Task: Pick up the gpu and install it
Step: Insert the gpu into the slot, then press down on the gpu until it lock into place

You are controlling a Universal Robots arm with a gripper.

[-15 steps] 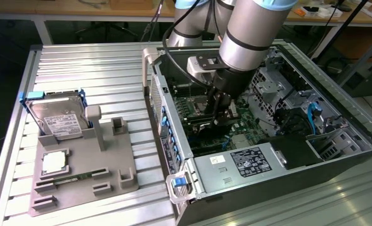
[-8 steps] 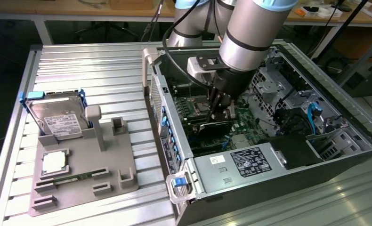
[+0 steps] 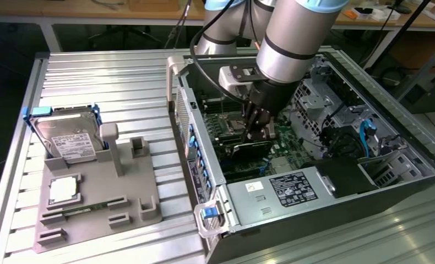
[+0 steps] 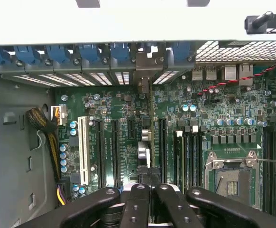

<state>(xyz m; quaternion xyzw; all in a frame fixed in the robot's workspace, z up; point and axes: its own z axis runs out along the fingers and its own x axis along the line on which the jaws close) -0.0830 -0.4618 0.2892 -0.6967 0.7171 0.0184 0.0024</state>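
My gripper (image 3: 259,131) reaches down into the open computer case (image 3: 202,181) and is shut on the gpu (image 3: 248,149), a dark flat card held on edge just above the green motherboard (image 3: 291,146). The wrist view looks straight down the gpu (image 4: 146,151), which appears as a thin line running from between my black fingers (image 4: 137,202) toward its silver bracket (image 4: 144,78) at the case's rear slot openings. The card lies along the long black expansion slots (image 4: 114,152). I cannot tell whether its connector is seated in a slot.
A grey fixture (image 3: 100,203) on the exterior view's left holds a silver hard drive (image 3: 70,140), a processor (image 3: 63,190) and a memory stick (image 3: 81,208). Inside the case are the power supply (image 3: 291,190), a white slot (image 4: 84,149), the processor socket (image 4: 230,173) and cables (image 4: 45,133).
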